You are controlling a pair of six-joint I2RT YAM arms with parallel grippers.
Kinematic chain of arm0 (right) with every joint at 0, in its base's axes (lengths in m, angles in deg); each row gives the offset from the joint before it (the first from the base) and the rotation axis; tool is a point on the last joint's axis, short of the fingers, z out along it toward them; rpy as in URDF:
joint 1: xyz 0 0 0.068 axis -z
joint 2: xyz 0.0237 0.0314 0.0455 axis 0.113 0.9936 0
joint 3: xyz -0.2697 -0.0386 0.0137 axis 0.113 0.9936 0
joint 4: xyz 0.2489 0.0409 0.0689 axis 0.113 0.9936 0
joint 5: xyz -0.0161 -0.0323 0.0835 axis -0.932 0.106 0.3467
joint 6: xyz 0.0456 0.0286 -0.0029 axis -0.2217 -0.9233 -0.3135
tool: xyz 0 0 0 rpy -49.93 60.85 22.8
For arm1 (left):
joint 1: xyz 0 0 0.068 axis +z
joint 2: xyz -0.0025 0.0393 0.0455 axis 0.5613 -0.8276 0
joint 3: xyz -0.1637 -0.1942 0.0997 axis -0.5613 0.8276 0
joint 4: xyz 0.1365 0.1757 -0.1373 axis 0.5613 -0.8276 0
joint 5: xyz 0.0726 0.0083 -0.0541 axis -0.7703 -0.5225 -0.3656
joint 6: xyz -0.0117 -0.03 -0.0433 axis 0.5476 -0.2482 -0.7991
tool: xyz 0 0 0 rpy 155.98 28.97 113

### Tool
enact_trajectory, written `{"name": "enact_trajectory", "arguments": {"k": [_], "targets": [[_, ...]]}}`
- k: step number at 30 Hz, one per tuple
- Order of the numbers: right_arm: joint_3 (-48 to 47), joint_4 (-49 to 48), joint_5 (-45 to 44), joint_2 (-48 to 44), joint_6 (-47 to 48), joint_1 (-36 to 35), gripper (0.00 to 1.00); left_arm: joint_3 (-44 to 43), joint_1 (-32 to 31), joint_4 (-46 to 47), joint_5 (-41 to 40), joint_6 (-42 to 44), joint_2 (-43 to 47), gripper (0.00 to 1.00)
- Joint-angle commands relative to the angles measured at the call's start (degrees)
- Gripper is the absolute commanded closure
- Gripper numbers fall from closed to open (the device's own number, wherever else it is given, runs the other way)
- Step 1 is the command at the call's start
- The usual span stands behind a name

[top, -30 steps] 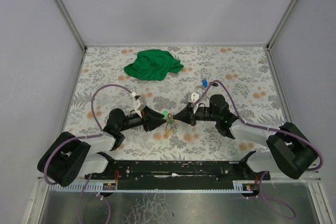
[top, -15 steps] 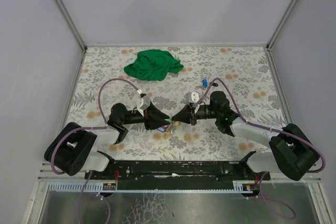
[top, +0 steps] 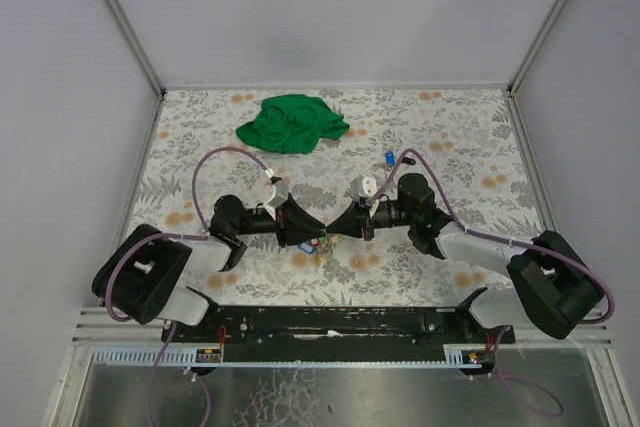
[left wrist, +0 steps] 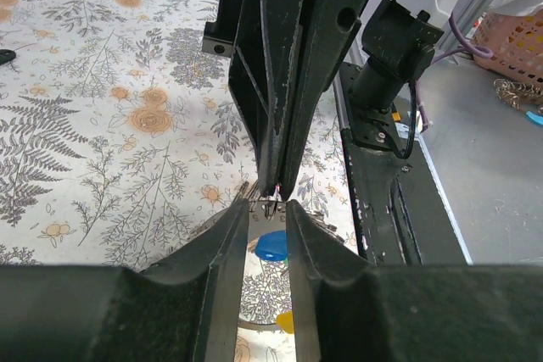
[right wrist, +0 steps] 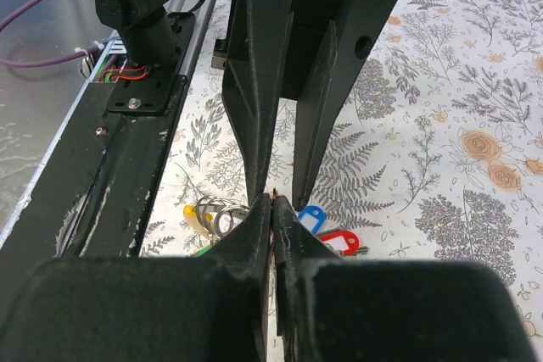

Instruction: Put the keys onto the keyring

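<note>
— Why are we bringing both grippers nose to nose over the table [top: 470, 137]?
— Threading is needing two holds. Our right gripper [right wrist: 271, 209] is pressing its jaws together on something thin; we are failing to tell wire from key.
— And our left gripper [left wrist: 267, 225]?
— Its jaws are standing slightly apart around a small metal bit; we cannot tell whether they are pinching it.
— Where are the keys [right wrist: 311, 216]?
— They are clustering under the tips beside the keyring [right wrist: 222, 214]. One blue key [top: 388, 157] is sitting well apart.
</note>
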Motion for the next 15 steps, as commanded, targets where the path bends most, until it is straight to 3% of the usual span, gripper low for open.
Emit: {"name": "enact_trajectory", "arguments": {"k": [1,8,15], "targets": [[-2.99,-6.37,2.2,0.42,-1.11,0.32,0.99,-1.65,0.47,3.84,0.62,-0.21,-0.83,0.79],[-2.58,-6.08,1.76,0.13,-1.21,0.32,0.97,-2.3,0.43,-0.88,0.45,2.36,0.21,1.0],[-3.02,15.41,-4.73,-7.37,10.5,0.32,0.7,-5.86,-0.43,-28.74,-6.0,16.12,9.43,1.0]]}}
